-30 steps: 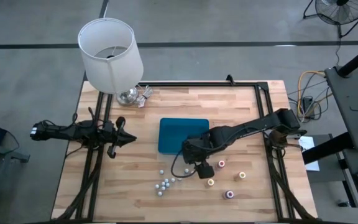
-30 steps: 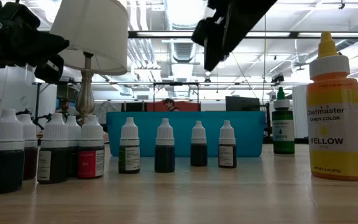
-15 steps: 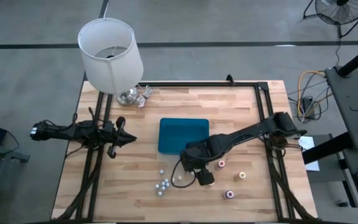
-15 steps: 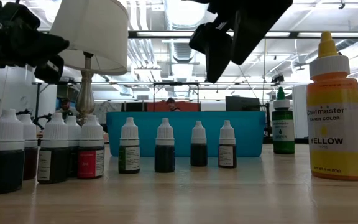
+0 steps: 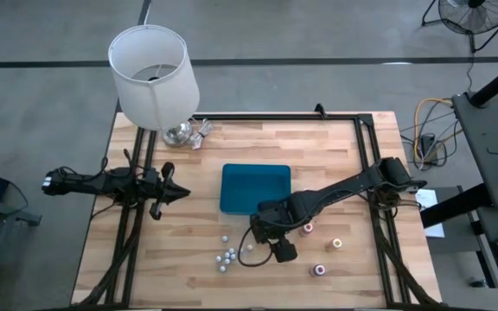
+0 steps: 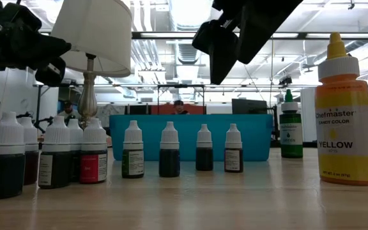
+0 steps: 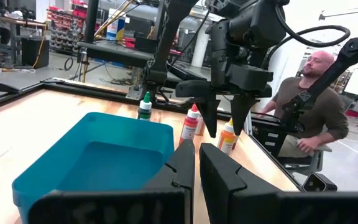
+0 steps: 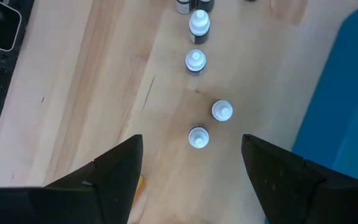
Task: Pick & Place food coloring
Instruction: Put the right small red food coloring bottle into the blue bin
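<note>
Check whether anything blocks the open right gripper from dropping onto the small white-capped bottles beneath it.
Nothing visible does. The right gripper hangs open above the bare wooden table, with two small white-capped bottles standing free between its spread fingers. The blue plastic tray sits off to one side, clear of the descent.

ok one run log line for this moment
right gripper: open, above white-capped bottles | left gripper: shut, idle at table's left | blue tray: empty

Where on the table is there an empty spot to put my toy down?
Bare wood lies between the blue tray and the table's far edge, right of the lamp. The near side is crowded: white-capped bottles, coloured-top bottles, and the open right gripper hovering there. The left gripper waits, shut, at the left edge.
</note>
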Robot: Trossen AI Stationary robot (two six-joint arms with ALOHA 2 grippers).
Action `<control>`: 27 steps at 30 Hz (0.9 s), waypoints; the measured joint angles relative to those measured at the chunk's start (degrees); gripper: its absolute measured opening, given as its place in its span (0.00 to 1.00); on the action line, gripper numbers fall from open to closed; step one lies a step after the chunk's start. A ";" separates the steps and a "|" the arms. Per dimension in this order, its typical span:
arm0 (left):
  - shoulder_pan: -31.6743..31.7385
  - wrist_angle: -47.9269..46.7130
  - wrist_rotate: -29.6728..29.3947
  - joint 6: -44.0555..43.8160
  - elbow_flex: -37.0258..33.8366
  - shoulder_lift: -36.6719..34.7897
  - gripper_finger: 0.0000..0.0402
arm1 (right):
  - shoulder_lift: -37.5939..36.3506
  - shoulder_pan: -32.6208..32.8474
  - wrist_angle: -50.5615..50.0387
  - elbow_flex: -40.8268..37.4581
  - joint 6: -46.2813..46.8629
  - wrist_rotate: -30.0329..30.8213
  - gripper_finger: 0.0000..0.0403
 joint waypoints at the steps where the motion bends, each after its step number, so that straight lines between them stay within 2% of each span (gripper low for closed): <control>1: 0.01 0.00 0.00 0.01 0.00 0.00 0.00 | 0.15 0.02 0.11 0.00 0.10 -0.02 0.65; 27: 0.01 -0.11 0.00 -0.01 0.00 0.00 0.00 | 3.97 0.30 0.48 -0.34 0.54 0.00 0.64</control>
